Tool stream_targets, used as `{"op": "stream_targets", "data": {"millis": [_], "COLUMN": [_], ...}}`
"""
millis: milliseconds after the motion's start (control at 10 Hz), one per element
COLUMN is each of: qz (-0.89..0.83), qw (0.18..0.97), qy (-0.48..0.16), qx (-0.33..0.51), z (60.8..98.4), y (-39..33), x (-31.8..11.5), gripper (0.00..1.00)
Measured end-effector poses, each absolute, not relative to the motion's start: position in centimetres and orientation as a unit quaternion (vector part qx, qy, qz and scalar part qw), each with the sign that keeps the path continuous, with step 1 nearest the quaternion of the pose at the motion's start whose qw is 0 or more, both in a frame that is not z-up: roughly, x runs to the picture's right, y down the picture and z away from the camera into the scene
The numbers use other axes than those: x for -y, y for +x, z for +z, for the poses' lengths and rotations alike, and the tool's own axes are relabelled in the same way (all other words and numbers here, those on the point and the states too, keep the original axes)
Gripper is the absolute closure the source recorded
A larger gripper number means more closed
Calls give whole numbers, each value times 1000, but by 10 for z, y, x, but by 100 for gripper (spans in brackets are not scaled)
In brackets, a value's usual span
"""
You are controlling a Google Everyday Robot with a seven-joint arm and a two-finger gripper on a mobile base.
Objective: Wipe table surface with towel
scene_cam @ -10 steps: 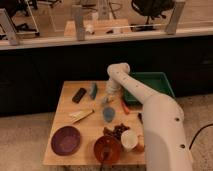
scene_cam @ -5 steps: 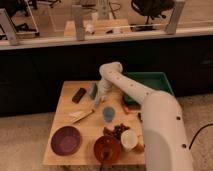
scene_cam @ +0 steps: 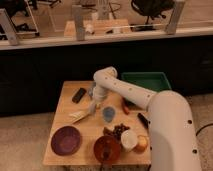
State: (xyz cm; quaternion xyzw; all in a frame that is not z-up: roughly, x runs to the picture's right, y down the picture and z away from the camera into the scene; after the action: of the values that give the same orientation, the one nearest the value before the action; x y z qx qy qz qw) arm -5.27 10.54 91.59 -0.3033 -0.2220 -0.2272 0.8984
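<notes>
Looking down, we see the gripper (scene_cam: 93, 106) low over the table surface (scene_cam: 66, 107), near a blue cup (scene_cam: 108, 114); whether it holds anything we cannot tell.

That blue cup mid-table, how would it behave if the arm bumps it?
The blue cup looks small and seems to stand upright, so it is probably light and would slide or tip easily. With round sides, it may roll if toppled. The gripper is low over the table surface close beside it, so a bump seems possible.
</notes>
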Motion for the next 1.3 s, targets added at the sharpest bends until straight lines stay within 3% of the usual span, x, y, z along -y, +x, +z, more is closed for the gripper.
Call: {"op": "stream_targets", "data": {"millis": [700, 1300], "qz": [-180, -164], "qw": [907, 911], "qy": [-327, -328], "qx": [193, 188], "z": [936, 946], "y": [11, 13], "x": [-118, -110], "gripper": [87, 87]}}
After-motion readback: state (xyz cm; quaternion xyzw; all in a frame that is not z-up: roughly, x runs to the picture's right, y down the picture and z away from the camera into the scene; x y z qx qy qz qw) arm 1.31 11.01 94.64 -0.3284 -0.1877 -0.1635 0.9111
